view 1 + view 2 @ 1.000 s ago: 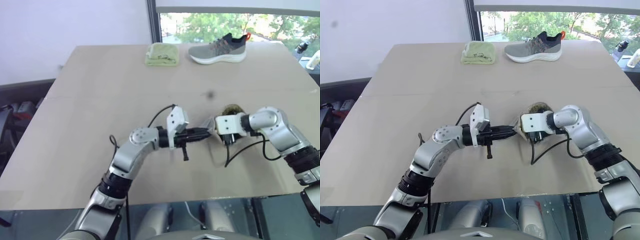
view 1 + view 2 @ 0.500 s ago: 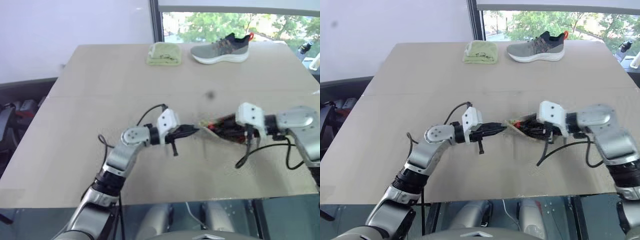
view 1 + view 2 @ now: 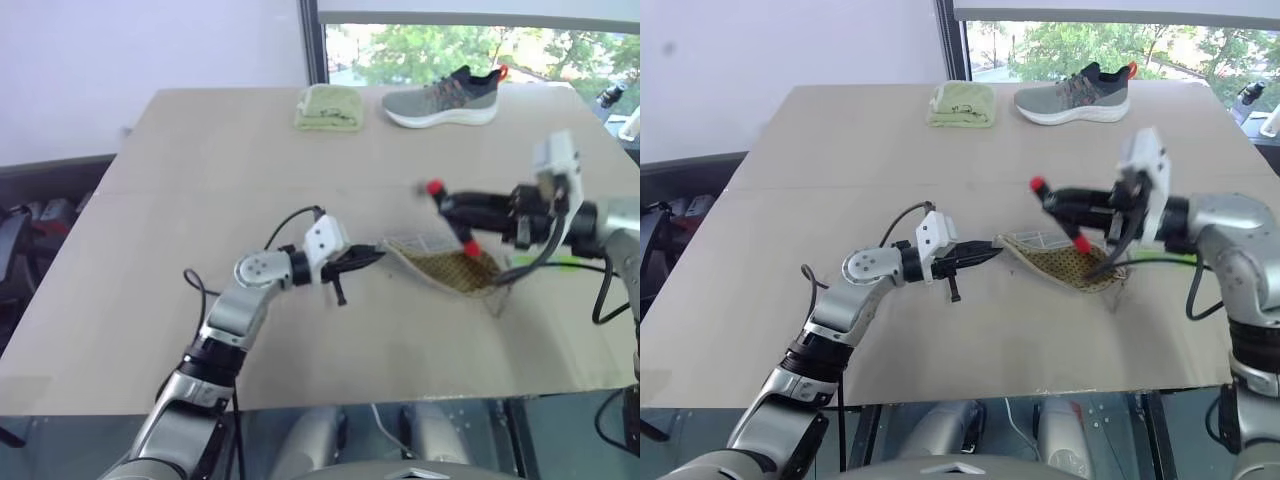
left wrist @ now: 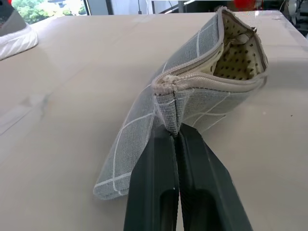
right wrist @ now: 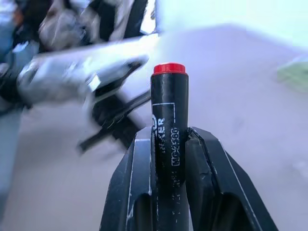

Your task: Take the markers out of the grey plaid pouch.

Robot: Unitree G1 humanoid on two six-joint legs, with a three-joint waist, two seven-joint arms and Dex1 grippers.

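The grey plaid pouch (image 3: 448, 268) lies mid-table with its mouth open, showing a dotted yellowish lining (image 4: 236, 57). My left gripper (image 3: 378, 256) is shut on the pouch's left corner, fingertips (image 4: 166, 137) pinching the fabric by the zip end. Just above the pouch hangs the dark marker with a red end (image 3: 436, 190), and my right gripper (image 3: 453, 212) is shut on its barrel (image 5: 169, 120). The light green marker (image 3: 1158, 257) lies on the table to the right of the pouch, partly behind my right arm.
A folded green cloth (image 3: 326, 107) and a grey sneaker (image 3: 440, 98) sit at the table's far edge by the window. The near table edge (image 3: 320, 395) runs just below my arms.
My right gripper has come up and to the right out of the pouch with the dark marker in it. The left gripper has drawn the pouch corner slightly left.
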